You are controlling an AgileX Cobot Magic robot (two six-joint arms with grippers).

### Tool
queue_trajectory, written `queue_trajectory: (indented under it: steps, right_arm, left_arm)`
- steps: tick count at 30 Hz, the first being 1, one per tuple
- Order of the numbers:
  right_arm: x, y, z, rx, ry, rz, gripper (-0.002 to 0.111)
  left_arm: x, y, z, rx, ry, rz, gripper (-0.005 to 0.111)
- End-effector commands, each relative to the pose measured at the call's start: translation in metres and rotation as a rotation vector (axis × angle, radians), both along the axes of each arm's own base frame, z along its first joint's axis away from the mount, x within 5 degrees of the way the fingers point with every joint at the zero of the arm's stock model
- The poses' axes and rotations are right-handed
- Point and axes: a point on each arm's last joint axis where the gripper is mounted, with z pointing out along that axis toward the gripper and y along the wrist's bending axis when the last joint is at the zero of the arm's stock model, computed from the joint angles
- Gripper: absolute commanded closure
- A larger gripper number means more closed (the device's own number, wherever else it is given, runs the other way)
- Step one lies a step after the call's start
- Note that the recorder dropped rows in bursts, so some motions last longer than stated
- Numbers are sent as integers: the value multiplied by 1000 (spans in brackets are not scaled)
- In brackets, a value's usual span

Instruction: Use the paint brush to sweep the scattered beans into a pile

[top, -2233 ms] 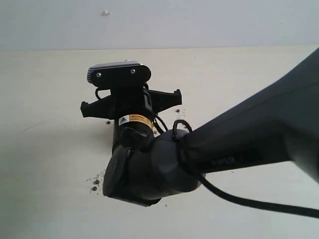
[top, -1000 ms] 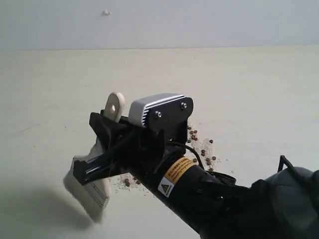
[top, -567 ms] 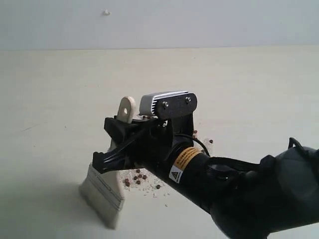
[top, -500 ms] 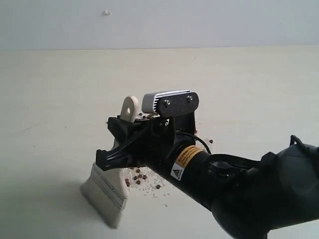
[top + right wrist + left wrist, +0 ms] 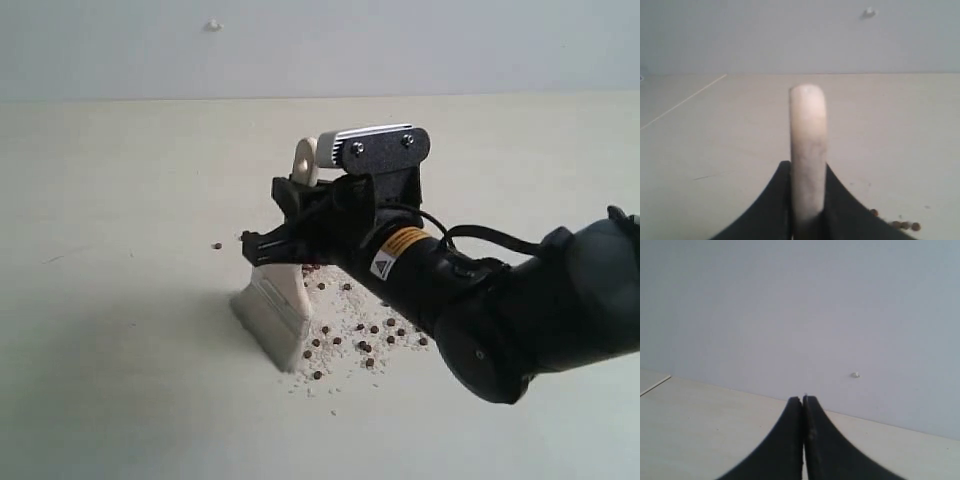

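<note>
Right gripper (image 5: 296, 236) is clamped tight on the paint brush (image 5: 276, 310) handle at centre frame, bristles slanting down to the table (image 5: 110, 320). The beans (image 5: 355, 336) lie scattered just right of the bristles. Left gripper (image 5: 803, 407) is fully closed and holds nothing.

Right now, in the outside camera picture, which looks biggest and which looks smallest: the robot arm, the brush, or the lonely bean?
1. Robot arm: biggest, though it also sits nearest the camera.
2. Brush: middle.
3. Lonely bean: just a tiny dot.
</note>
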Motion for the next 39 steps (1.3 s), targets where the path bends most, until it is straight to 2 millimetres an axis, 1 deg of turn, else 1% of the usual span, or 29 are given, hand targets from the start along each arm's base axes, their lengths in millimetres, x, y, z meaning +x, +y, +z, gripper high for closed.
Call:
queue_trajectory:
  steps: [1,4,7,10,16,18,21,23,26,30,33,36,39]
  right_arm:
    - [17,-6,6,-28,-29,-44,108]
    - [21,-7,9,-22,-39,-48,108]
    - [17,-3,19,-22,-78,18,108]
    - [11,-1,35,19,-77,77,108]
    - [-5,-2,75,106,-81,183,108]
    - [-14,-1,82,66,-79,267,108]
    - [-28,0,88,-56,-115,411,108]
    - [-36,-3,90,-86,-127,460,108]
    - [-44,-17,89,-78,-142,462,108]
    - [-64,-42,80,7,-191,562,108]
    - [-73,-58,72,65,-204,624,108]
    - [-75,-65,66,83,-203,692,108]
    - [-73,-66,56,76,-160,733,108]
  left_arm:
    - [0,0,-1,-9,-3,3,107]
    - [0,0,-1,-9,-3,3,107]
    - [0,0,-1,-9,-3,3,107]
    - [0,0,-1,-9,-3,3,107]
    - [0,0,-1,-9,-3,3,107]
    - [0,0,-1,-9,-3,3,107]
    - [0,0,-1,-9,-3,3,107]
    - [0,0,-1,-9,-3,3,107]
    - [0,0,-1,-9,-3,3,107]
    - [0,0,-1,-9,-3,3,107]
    - [0,0,-1,-9,-3,3,107]
    - [0,0,-1,-9,-3,3,107]
    - [0,0,-1,-9,-3,3,107]
